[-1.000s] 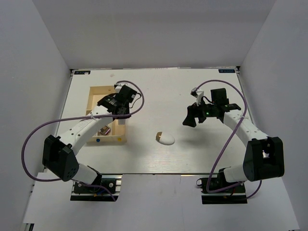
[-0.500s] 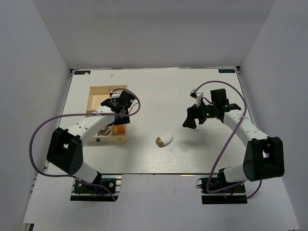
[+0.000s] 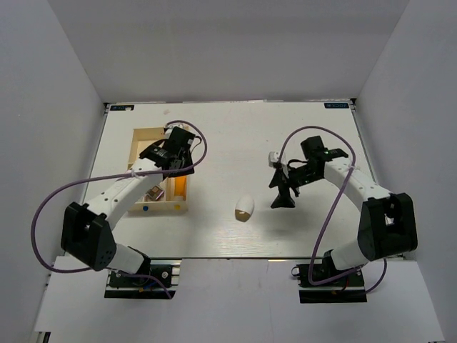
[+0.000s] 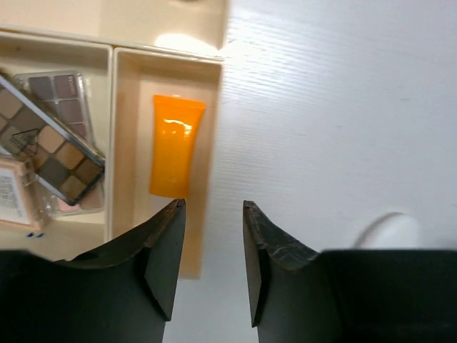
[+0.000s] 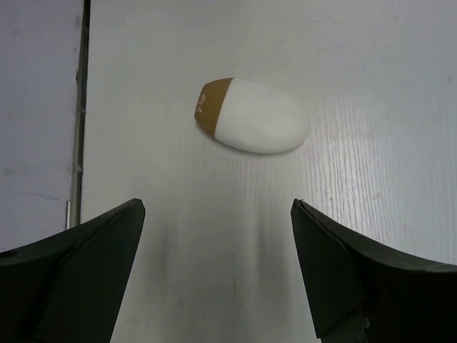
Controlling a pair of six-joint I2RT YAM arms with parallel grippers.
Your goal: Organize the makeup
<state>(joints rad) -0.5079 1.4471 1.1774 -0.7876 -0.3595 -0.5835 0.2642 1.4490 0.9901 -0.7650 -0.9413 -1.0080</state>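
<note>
Makeup still out of place comes down to one piece, as far as these views show: the egg-shaped sponge [image 3: 244,207], white with a tan end. It lies loose on the worktop [image 3: 235,136] between the arms, well apart from the wooden tray [image 3: 139,133]. Over the last second it has swung round where it lies, from crosswise to pointing its tan end at the near edge. Neither arm touches it, and it may not have settled yet. The right gripper [image 5: 214,207] has meanwhile turned and moved toward it from the right. It now hangs just short of it, jaws spread wide and nothing between them, with the sponge centred ahead in its wrist view. That reads as the start of a pick-up. The left gripper [image 4: 211,206] hovers over the tray's inner edge, jaws parted a little and empty. Below it the orange tube [image 4: 173,146] lies in the narrow outer compartment, and the eyeshadow palettes [image 4: 57,139] sit stacked askew in the next one. On this showing the sorting is nearly done, and the sponge's round, rolling shape is the main risk to a clean grasp.
</note>
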